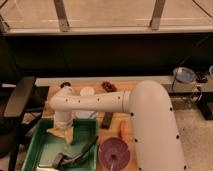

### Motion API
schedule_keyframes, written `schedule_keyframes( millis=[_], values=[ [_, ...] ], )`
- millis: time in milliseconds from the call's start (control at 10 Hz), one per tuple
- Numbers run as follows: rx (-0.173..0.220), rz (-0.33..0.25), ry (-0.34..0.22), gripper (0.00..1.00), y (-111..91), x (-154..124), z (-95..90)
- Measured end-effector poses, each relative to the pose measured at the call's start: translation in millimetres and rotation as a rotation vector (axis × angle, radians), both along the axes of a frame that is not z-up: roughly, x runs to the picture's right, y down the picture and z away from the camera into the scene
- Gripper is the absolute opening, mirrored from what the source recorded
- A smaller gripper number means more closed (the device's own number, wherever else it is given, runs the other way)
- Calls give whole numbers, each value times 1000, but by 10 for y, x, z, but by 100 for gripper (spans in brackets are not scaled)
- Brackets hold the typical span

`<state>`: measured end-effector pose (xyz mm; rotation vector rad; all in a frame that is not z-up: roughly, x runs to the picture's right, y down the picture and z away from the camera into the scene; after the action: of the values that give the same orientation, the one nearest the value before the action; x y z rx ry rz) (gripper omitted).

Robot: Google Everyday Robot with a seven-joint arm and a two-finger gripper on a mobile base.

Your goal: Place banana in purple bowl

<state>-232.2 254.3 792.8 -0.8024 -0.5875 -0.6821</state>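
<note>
The banana [61, 133] can't be made out clearly in the green tray [42, 150]. My gripper [63, 126] points straight down from the white arm [100, 102] and is open over the green tray. The purple bowl [114, 152] stands on the wooden table to the right of the tray, near the front edge, about a hand's length from the gripper. It looks empty apart from a small pale glint.
A thin orange stick [122, 131] lies just behind the purple bowl. A dark flat object [106, 119], a white round item [86, 91] and a brown item [108, 86] lie further back. Dark utensils [75, 154] lie in the tray. A black chair [17, 100] stands at the left.
</note>
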Motion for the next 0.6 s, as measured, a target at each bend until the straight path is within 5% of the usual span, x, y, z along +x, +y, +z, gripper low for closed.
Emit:
schedule_keyframes(
  millis=[400, 600],
  values=[
    [7, 31, 19, 11, 21, 20, -63],
    [8, 45, 38, 0, -24, 73, -119]
  ],
)
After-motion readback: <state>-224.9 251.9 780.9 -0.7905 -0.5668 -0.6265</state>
